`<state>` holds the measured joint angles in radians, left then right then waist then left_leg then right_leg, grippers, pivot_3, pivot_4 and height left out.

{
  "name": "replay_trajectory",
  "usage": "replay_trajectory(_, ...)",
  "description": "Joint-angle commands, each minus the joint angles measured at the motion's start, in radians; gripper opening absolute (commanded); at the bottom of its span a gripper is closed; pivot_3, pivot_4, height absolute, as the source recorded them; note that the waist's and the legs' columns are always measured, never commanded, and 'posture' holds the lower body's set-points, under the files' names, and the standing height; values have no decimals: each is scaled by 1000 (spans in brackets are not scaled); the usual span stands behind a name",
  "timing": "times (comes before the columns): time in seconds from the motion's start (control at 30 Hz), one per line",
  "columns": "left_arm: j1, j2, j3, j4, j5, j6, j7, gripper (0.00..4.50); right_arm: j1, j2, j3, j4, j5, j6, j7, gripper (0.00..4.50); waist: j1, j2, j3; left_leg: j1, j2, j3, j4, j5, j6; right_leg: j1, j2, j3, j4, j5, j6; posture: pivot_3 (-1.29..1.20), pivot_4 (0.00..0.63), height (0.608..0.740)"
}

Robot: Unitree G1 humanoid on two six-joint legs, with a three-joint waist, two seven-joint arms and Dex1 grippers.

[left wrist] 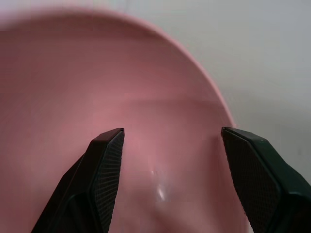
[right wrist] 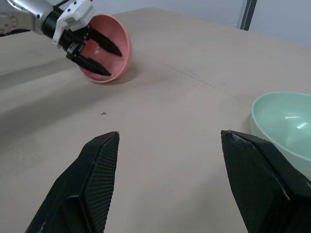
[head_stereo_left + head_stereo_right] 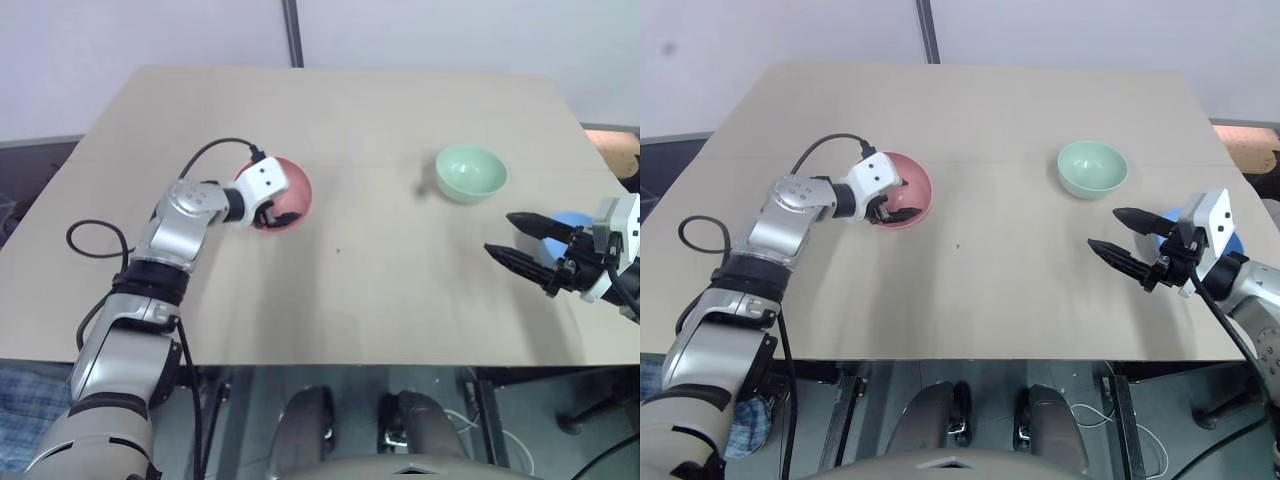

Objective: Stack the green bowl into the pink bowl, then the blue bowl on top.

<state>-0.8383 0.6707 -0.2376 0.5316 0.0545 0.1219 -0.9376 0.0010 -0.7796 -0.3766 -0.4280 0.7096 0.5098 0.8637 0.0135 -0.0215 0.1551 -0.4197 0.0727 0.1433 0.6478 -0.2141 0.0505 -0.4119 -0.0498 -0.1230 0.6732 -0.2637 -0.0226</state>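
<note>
The pink bowl (image 3: pixel 292 190) sits left of the table's middle and looks tipped toward my left arm. My left gripper (image 3: pixel 275 215) is open, with its fingers (image 1: pixel 109 160) reaching into the bowl's mouth and nothing pinched between them. The right wrist view shows the same: the left gripper (image 2: pixel 104 60) at the pink bowl (image 2: pixel 116 39). The green bowl (image 3: pixel 470 172) stands upright at the right rear, untouched. My right gripper (image 3: pixel 500 235) hovers open and empty near the right edge, in front of the green bowl (image 2: pixel 286 121). The blue bowl (image 3: pixel 1232 243) lies mostly hidden behind the right hand.
The tan table (image 3: pixel 380 290) is bare between the bowls and toward its front edge. A black cable (image 3: pixel 215 150) loops over my left forearm. A dark post (image 3: pixel 292 30) rises behind the table's far edge.
</note>
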Motion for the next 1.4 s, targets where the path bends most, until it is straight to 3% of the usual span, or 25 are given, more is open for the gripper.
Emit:
replay_trajectory(0.03, -39, -2, 22, 53, 9, -41, -6, 3357, 28, -8, -64, -54, 7, -19, -9, 3654, 0, 0, 0, 0, 0, 0, 1, 0, 1, 0, 0, 0, 1, 0, 0, 0, 150, 740)
replay_trajectory(0.87, -79, 26, 61, 37, 2, -69, -63, 3357, 42, -5, -73, -26, -17, -42, -15, 3654, 0, 0, 0, 1, 0, 0, 4, -2, 3, 0, -1, 0, 5, 0, 0, 0, 150, 740)
replay_trajectory(1.07, -105, -11, 21, 155, 54, -111, -48, 3357, 32, -2, -66, -26, -21, -39, -23, 3654, 1, 0, 0, 1, 0, 0, 4, -2, 3, 0, -1, 0, 5, 0, 0, 0, 150, 740)
replay_trajectory(1.27, -204, -81, -15, 401, 136, -208, 36, 3357, 31, 8, -62, -29, -27, -42, -34, 3654, 1, -2, 1, 0, 0, 0, 4, -2, 3, 0, 0, 0, 5, 0, 0, 0, 150, 740)
replay_trajectory(1.3, -225, -93, -19, 450, 152, -230, 60, 2851, 34, 10, -60, -32, -29, -43, -37, 3654, 1, -2, 1, 0, 0, -1, 4, -2, 3, 0, 0, 0, 5, 0, 0, 0, 150, 740)
replay_trajectory(1.33, -240, -101, -23, 485, 166, -249, 76, 2851, 35, 13, -58, -34, -31, -44, -39, 3654, 2, -2, 1, 0, 0, -1, 4, -2, 3, 0, 0, 0, 5, 0, 0, 0, 150, 740)
replay_trajectory(1.4, -264, -112, -25, 539, 185, -282, 92, 2032, 37, 16, -56, -37, -33, -45, -42, 3654, 1, -2, 1, 0, 0, -1, 4, -2, 4, -1, 0, -1, 5, 0, 0, 0, 150, 740)
